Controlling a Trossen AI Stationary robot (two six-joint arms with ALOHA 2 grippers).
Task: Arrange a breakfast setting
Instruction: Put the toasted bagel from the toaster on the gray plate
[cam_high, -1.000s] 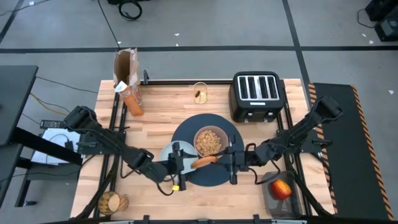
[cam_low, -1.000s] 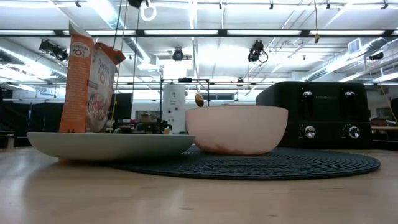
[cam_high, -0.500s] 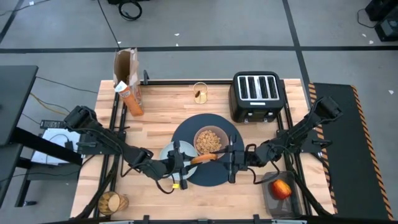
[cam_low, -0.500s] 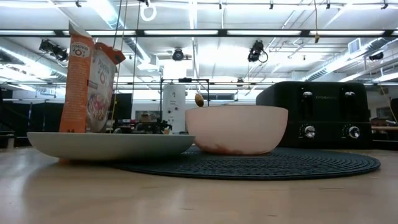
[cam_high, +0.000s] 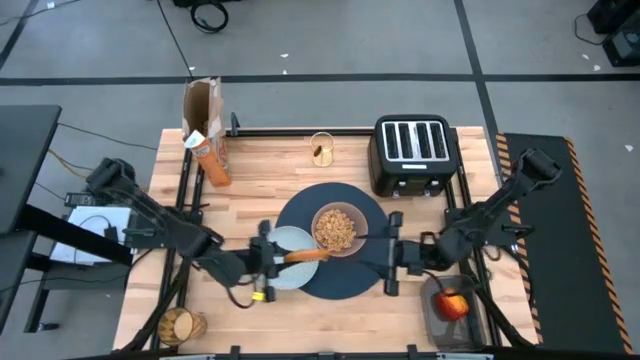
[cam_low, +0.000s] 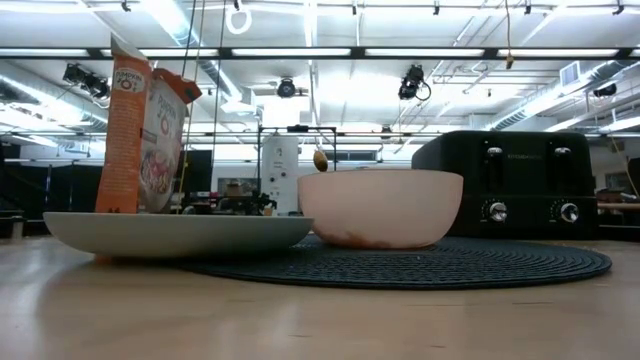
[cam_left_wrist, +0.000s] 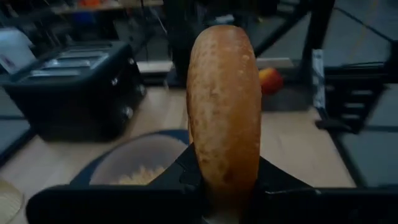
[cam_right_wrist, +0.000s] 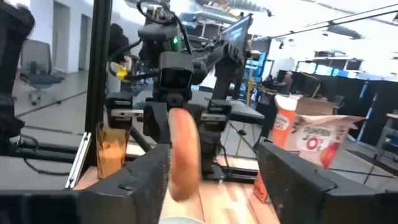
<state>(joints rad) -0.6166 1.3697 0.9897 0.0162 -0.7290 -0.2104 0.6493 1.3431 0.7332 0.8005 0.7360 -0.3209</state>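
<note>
The left hand (cam_high: 268, 258) is clenched on a golden-brown bagel (cam_high: 303, 254), holding it on edge above the pale blue-grey plate (cam_high: 290, 241), which overlaps the edge of the large round navy placemat (cam_high: 352, 280) on the wooden surface (cam_high: 260, 170). The right hand (cam_high: 388, 256), fingers spread and released, is over the placemat's far side from the plate, apart from the bagel. The pinkish bowl (cam_high: 336, 228) of cereal (cam_high: 335, 230) sits on the placemat. A red apple (cam_high: 453, 303) lies beyond the placemat, in a dark tray on the surface.
</note>
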